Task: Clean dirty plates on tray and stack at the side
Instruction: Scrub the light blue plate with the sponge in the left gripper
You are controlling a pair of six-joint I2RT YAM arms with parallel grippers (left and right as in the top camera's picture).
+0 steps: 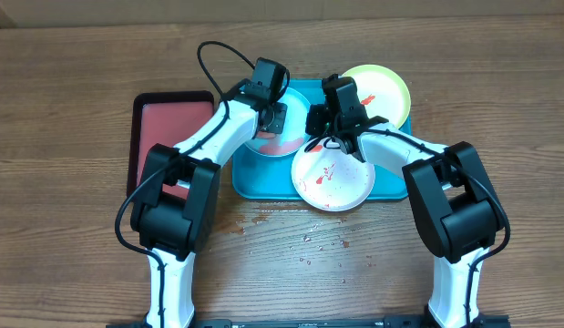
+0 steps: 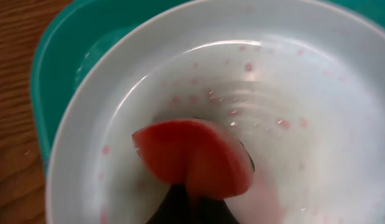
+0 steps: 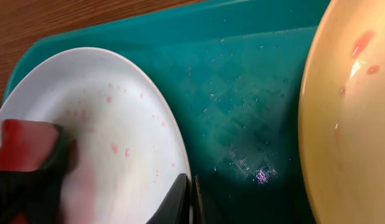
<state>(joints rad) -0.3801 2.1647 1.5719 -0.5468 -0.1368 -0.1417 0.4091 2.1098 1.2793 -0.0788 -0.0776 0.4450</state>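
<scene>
The teal tray (image 1: 389, 175) holds three plates. My left gripper (image 1: 273, 117) is shut on a red sponge (image 2: 192, 158) and presses it onto the light blue plate (image 1: 261, 146), which has pink smears (image 2: 304, 93). My right gripper (image 1: 321, 130) is shut on that plate's rim (image 3: 191, 199), with the plate (image 3: 117, 118) and sponge (image 3: 24, 146) to its left. The white plate (image 1: 332, 178), with red sauce, overhangs the tray's front edge. The yellow-green plate (image 1: 384, 91) sits at the back right and has red spots in the right wrist view (image 3: 354, 124).
A smaller red tray with a black rim (image 1: 163, 128) lies left of the teal tray, partly under my left arm. Wet drops and red specks (image 1: 304, 235) lie on the wooden table in front of the tray. The tray floor (image 3: 242, 93) is wet.
</scene>
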